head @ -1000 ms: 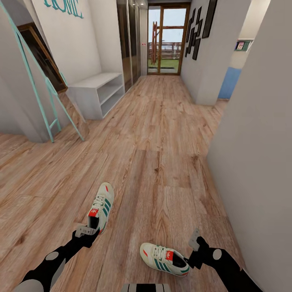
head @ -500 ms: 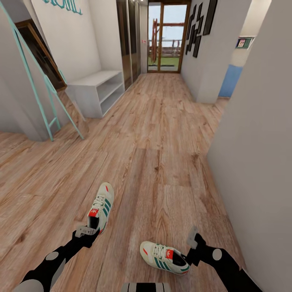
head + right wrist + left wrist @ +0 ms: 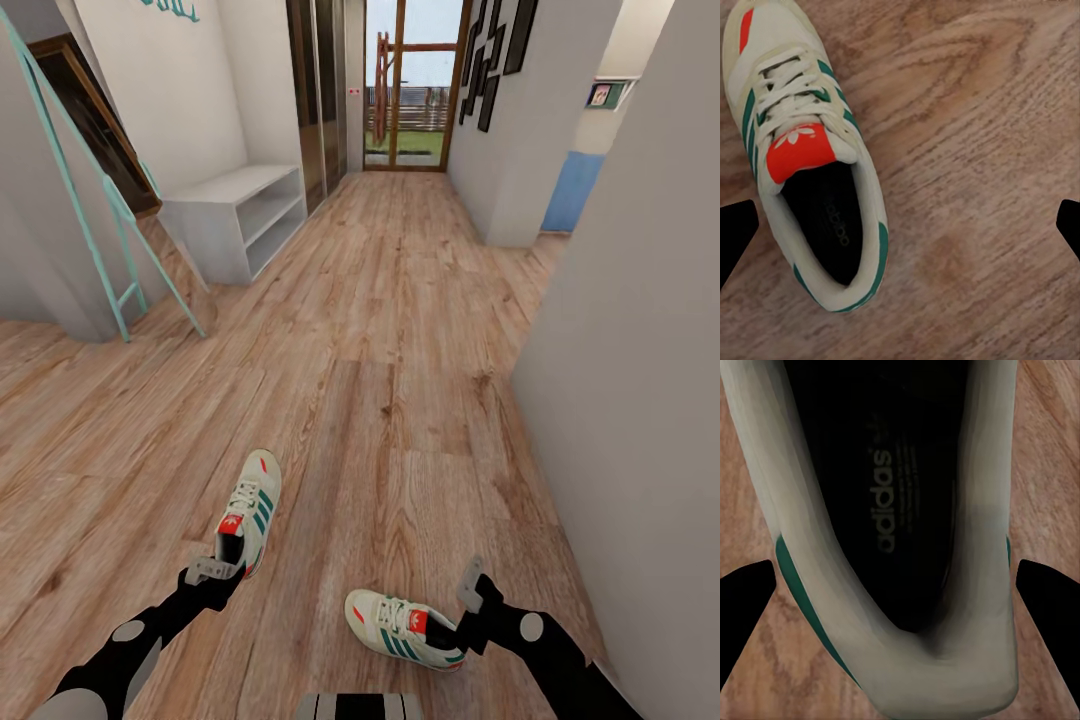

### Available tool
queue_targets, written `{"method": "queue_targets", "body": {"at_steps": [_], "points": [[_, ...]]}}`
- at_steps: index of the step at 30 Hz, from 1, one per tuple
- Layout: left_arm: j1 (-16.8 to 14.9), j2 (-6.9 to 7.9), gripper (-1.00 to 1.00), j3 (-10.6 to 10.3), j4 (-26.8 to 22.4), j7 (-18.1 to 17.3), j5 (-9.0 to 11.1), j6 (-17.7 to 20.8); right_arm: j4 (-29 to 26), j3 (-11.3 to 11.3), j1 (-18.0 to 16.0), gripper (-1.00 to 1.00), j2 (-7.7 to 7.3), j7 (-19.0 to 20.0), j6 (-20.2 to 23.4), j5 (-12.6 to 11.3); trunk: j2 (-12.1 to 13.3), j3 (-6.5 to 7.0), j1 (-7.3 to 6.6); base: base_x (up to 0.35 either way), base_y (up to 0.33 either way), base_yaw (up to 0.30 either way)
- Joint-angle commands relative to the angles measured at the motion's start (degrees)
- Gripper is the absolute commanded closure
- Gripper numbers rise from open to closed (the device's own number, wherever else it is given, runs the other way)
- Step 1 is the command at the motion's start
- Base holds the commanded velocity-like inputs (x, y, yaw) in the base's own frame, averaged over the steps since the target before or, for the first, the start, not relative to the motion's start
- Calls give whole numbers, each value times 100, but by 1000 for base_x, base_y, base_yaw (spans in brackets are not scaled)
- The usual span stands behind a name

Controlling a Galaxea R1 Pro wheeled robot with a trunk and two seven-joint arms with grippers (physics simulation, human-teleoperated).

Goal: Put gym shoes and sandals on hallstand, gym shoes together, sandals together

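One of two cream-white gym shoes with green stripes lies on the corridor floor [image 3: 400, 330]. The left gym shoe [image 3: 250, 510] points away from me. My left gripper [image 3: 214, 571] is closed on its heel, and the left wrist view looks down into the gym shoe's dark opening [image 3: 892, 495] with a black finger [image 3: 746, 615] on either side. The right gym shoe [image 3: 405, 628] lies crosswise in front of me. Beside its heel, my right gripper [image 3: 468, 598] hangs open over bare floor next to that gym shoe [image 3: 810, 187]. The hallstand [image 3: 240, 212] stands far off at the left wall. The sandals are out of view.
A teal ladder-like frame [image 3: 110, 215] leans at the left near the hallstand. A grey wall [image 3: 640, 350] runs close along my right side. The corridor leads on to a glass door [image 3: 405, 90] at the far end.
The head view has shifted slightly, so the far corridor sits higher in the picture. My right gripper has edged a little toward the right gym shoe's heel. The left arm and the left shoe are unmoved in the picture.
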Motion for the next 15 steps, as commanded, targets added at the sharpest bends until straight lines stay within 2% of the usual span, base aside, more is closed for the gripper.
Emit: {"method": "queue_targets", "body": {"at_steps": [1,6,11,15], "points": [[-4,-4,100,49,3,-29,-59,-30,-14,13,-1,-100,-3,16,30,27,-2,-4,-1,0,0,0],[-4,-3,100,44,3,-29,-59,-30,-22,12,0,-100,1,16,30,27,-2,-4,-1,0,0,0],[-3,1,100,40,3,-29,-59,-30,-25,12,-1,-100,2,15,30,9,-8,-127,12,0,0,21],[-3,2,100,34,3,-29,-63,-30,-26,12,0,-100,2,12,30,-119,-14,-242,22,0,0,70]]}}
